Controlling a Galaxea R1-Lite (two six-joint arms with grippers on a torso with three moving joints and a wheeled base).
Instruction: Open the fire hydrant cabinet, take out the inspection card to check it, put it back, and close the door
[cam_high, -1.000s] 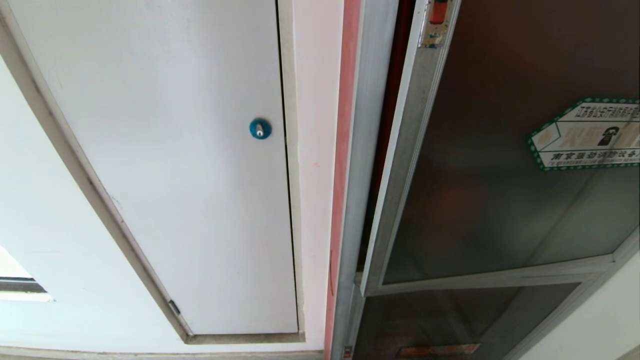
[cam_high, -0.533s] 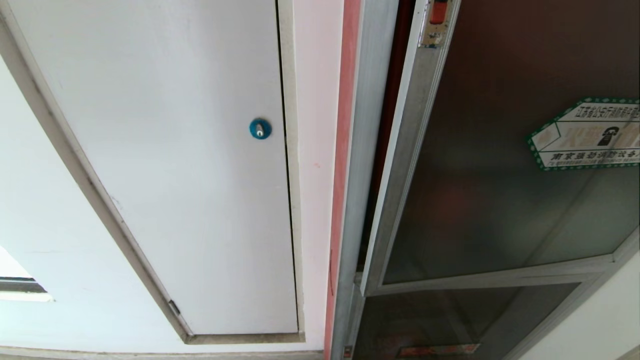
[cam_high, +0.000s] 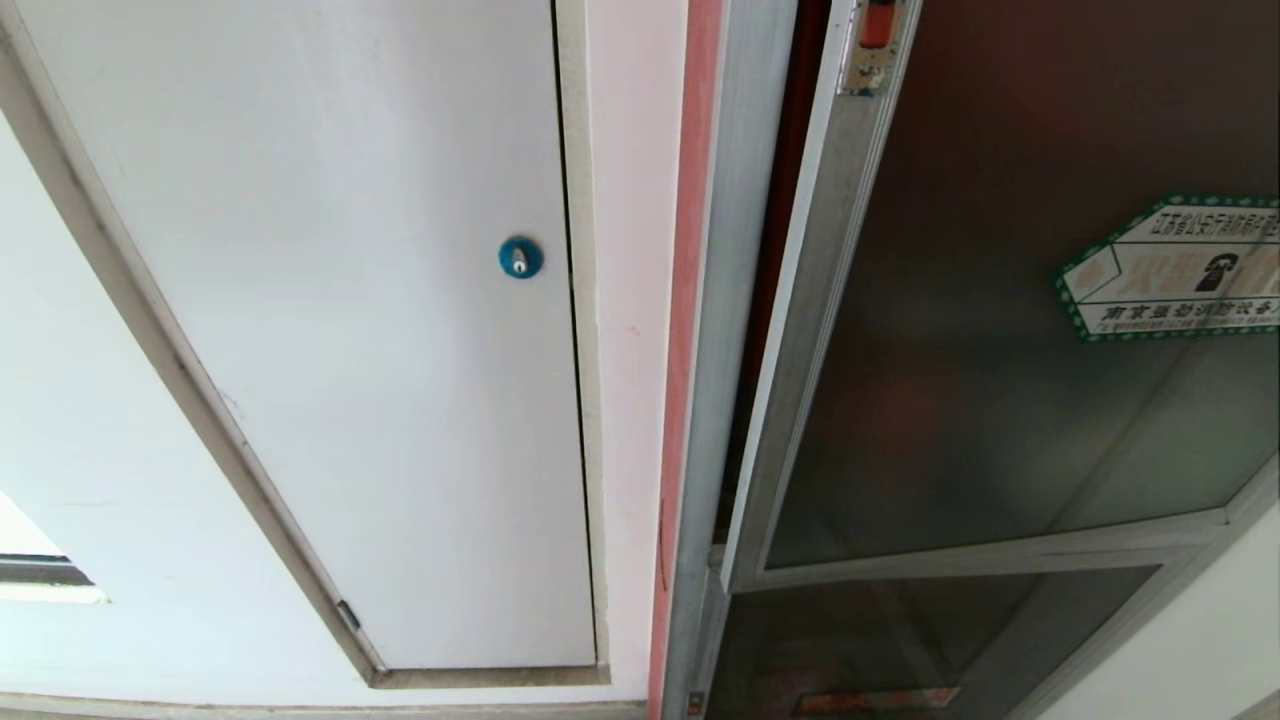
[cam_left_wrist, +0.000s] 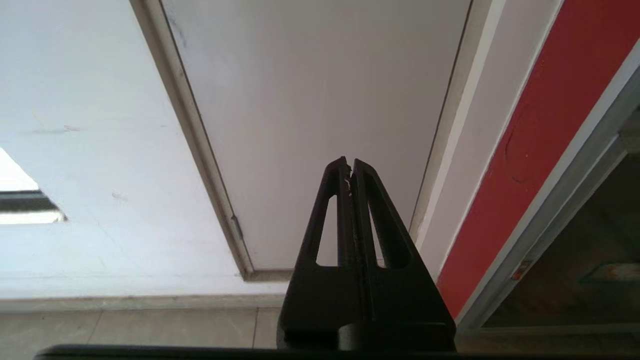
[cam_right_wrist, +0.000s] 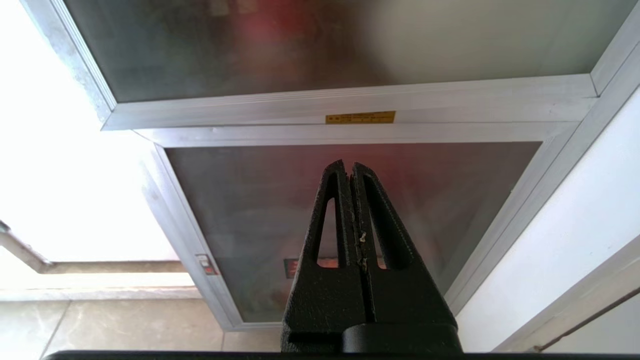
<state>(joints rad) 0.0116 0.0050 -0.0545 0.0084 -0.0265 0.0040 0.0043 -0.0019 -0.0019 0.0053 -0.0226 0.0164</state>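
Fire hydrant cabinet with its door slightly ajar, both grippers held clear.

The large dark frosted-glass door (cam_high: 1000, 330) in a silver aluminium frame is seen at three o'clock in the head view, its latch edge standing a little off the silver metal-framed fire hydrant cabinet (cam_high: 725, 300). A green-bordered hexagonal telephone sticker (cam_high: 1170, 265) is fixed at its right. At nine o'clock lies a white door with a blue round lock (cam_high: 520, 257). The left gripper (cam_left_wrist: 349, 167) and right gripper (cam_right_wrist: 349, 170) are pressed together, empty.

We see the door (cam_high: 1000, 350), dark frosted glass, standing slightly ajar from the silver cabinet (cam_high: 725, 300).
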